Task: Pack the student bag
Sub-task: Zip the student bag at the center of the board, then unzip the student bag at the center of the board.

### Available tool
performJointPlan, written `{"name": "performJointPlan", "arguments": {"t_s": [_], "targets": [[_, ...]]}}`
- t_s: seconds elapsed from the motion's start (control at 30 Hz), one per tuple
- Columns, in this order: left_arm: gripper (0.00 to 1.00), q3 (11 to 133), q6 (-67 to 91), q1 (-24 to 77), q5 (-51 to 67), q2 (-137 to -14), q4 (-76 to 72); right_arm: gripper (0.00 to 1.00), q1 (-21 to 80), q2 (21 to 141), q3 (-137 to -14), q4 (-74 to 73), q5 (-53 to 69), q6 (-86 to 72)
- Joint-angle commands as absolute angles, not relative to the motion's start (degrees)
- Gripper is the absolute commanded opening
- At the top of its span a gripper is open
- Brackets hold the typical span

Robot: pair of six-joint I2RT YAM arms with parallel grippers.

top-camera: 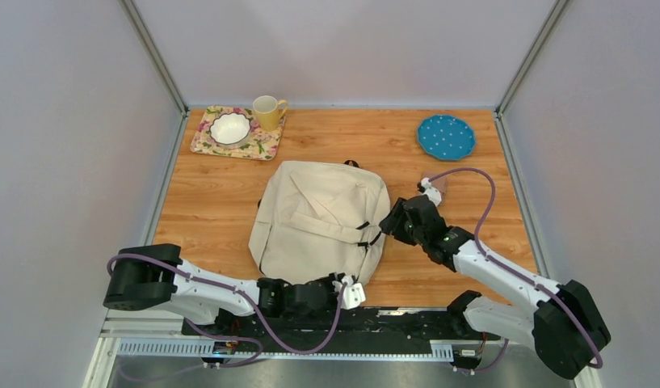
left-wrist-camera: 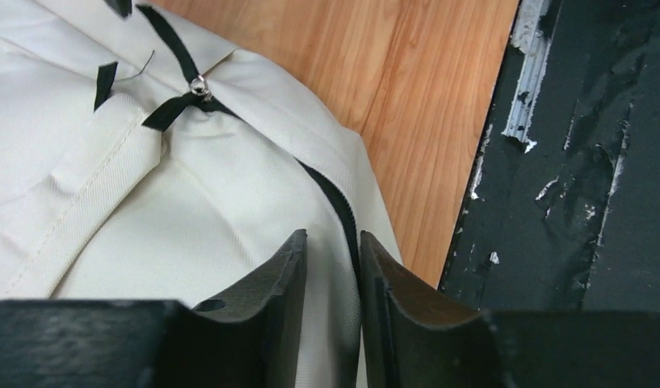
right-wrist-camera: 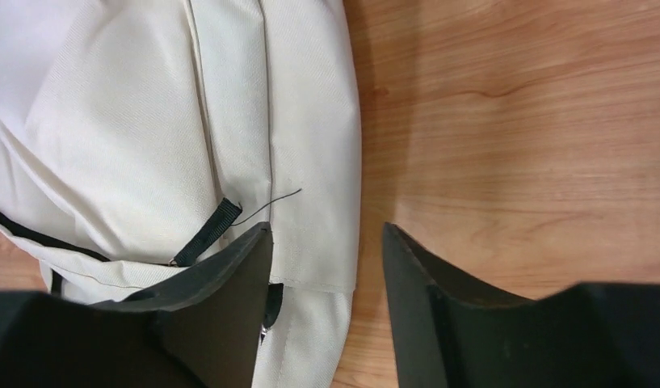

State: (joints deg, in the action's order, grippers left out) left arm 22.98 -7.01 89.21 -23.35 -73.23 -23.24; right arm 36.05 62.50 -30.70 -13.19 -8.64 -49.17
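Observation:
The student bag (top-camera: 318, 218), cream fabric with black strap ends, lies flat in the middle of the wooden table. My left gripper (top-camera: 339, 283) is at the bag's near right corner. In the left wrist view its fingers stand a little apart (left-wrist-camera: 333, 236), over the cream fabric (left-wrist-camera: 189, 186) and a black zipper line (left-wrist-camera: 338, 202). My right gripper (top-camera: 388, 225) is at the bag's right side. It is open (right-wrist-camera: 326, 226), one finger over the bag's edge (right-wrist-camera: 132, 121) and the other over bare wood, gripping nothing.
A floral tray (top-camera: 201, 137) at the back left carries a white bowl (top-camera: 229, 127), with a yellow mug (top-camera: 267, 111) at its right end. A blue dotted plate (top-camera: 446, 136) lies at the back right. A black rail (left-wrist-camera: 585, 162) runs along the table's near edge.

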Motion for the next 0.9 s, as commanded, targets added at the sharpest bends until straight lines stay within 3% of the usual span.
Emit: {"name": "performJointPlan", "arguments": {"t_s": [0.0,0.17,0.57,0.7,0.87], "targets": [[0.43,25.0,-4.1,89.5,-30.0,-72.1,-20.9,0.59,35.2,55.1,-28.8,-16.2,-14.3,-48.3],[0.75,24.8,-1.4,88.9,-35.3,-66.2,-18.8,0.62,34.5,47.7,-26.2,-17.6,-10.8,-49.0],[0.77,31.5,14.0,76.0,-27.6,-55.8,1.7,0.62,34.1,42.6,-25.8,-21.2,-1.1,-51.9],[0.77,33.1,18.0,67.3,-16.2,-53.3,2.2,0.66,34.0,44.6,-25.8,-21.0,-0.9,-53.0],[0.77,42.0,18.0,61.0,-13.5,-57.5,7.8,0.72,32.4,50.2,-27.2,-18.2,3.8,-54.1]]}}
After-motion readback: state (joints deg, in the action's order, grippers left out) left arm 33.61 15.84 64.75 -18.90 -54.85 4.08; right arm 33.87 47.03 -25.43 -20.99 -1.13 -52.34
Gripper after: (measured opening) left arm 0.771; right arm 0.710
